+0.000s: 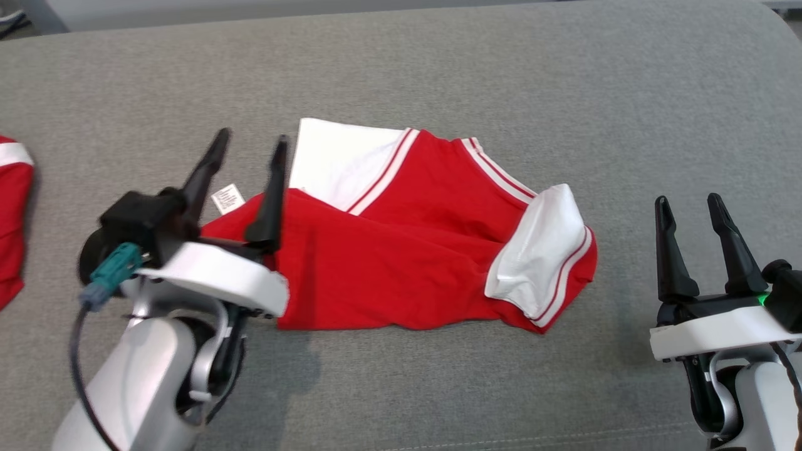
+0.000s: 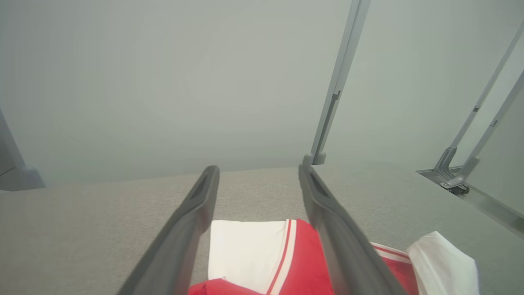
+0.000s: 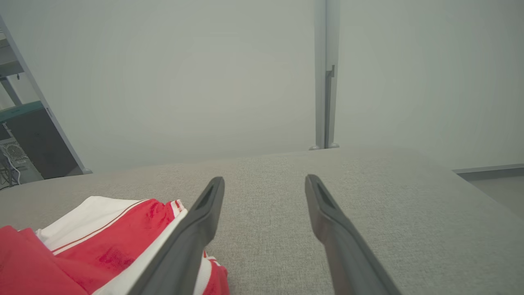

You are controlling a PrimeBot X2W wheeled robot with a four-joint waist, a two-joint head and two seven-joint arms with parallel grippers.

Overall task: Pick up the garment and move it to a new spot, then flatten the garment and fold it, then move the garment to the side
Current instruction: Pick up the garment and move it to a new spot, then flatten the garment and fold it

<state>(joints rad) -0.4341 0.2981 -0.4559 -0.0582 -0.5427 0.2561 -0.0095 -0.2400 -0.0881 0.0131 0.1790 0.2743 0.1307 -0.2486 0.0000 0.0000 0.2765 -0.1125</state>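
- Left pincer (image 1: 252, 139) is seen wide open at the left edge of the garment (image 1: 401, 269), with nothing held.
- Right pincer (image 1: 688, 200) is likewise spread wide and empty, parked well to the right of the cloth.
- Red garment with white striped trim is laid mid-bench (image 1: 564, 94), roughly folded, 1 white cuff flipped over at right.
- Judged soft, light and floppy; best pinched at the 2 outer corners, through all layers, so the fold is not dragged loose.

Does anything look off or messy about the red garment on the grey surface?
Yes, the fold is uneven. On the red garment, the white sleeve lies crumpled and slanted over one end, and a white label pokes out at the other, by the left gripper.
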